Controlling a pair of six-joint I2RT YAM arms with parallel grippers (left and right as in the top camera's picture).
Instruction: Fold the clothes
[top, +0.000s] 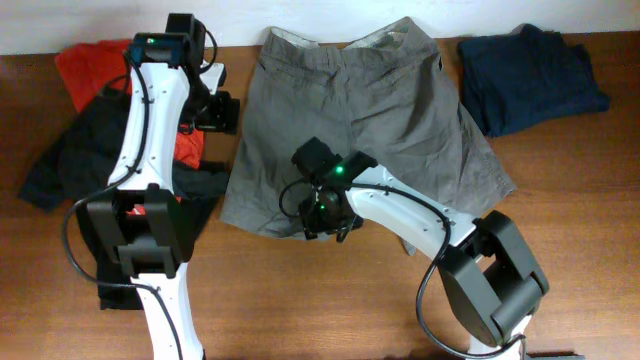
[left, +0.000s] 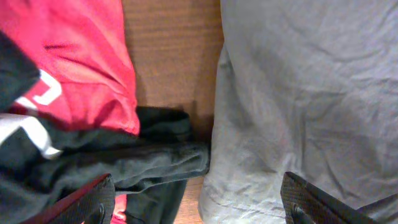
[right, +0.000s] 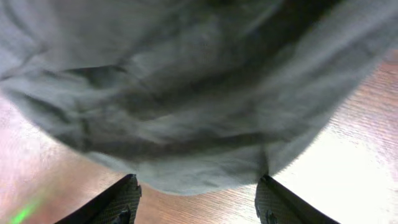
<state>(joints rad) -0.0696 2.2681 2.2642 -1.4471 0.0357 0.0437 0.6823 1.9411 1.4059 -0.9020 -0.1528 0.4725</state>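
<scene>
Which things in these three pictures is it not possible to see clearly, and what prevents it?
- White print on the black shirt: cut off by the left wrist view's edge; overhead, the left arm covers it.
- Whether the right gripper touches the grey shorts' hem: right wrist view is blurred; overhead, its wrist hides it.
- Kind of the navy garment: folded, overhead only.

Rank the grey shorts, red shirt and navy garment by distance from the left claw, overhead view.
1. Grey shorts, centre, edge beside the left claw.
2. Red shirt, left; too close to call against the shorts.
3. Navy garment, far right, plainly farthest.
</scene>
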